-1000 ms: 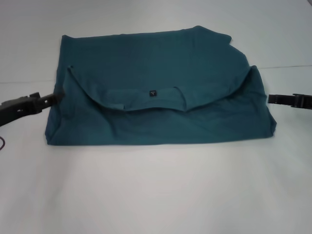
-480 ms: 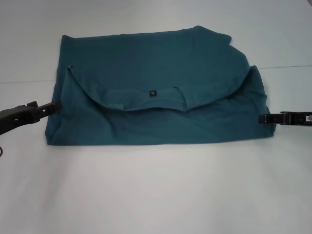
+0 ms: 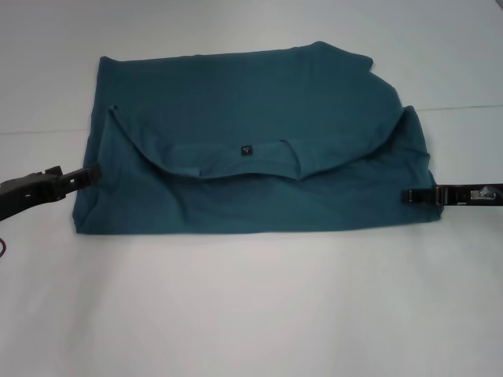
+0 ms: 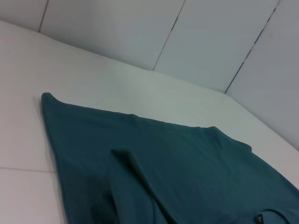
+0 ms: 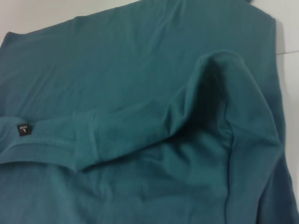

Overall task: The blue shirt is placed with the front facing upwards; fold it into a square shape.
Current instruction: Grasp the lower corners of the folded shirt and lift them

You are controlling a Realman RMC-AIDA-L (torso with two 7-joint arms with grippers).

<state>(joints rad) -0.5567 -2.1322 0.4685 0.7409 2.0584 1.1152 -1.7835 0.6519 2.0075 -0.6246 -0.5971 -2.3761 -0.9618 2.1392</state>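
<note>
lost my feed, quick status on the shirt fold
Left gripper at shirt's left edge, right gripper at its right edge. Shirt partly folded, tag showing. Nothing in the way.

A white table (image 3: 251, 314) fills nearly the whole head view, its surface smooth and matte. A thin seam (image 3: 464, 107) crosses it from side to side toward the far part, showing at both edges of that view. In the left wrist view the table (image 4: 117, 84) runs back to a pale grey-white wall (image 4: 210, 42) made of flat panels, with dark narrow joints (image 4: 170, 32) between them. The same table seam (image 4: 23, 169) shows in that view as a faint line. Light is soft and even, with only weak shadows.
</note>
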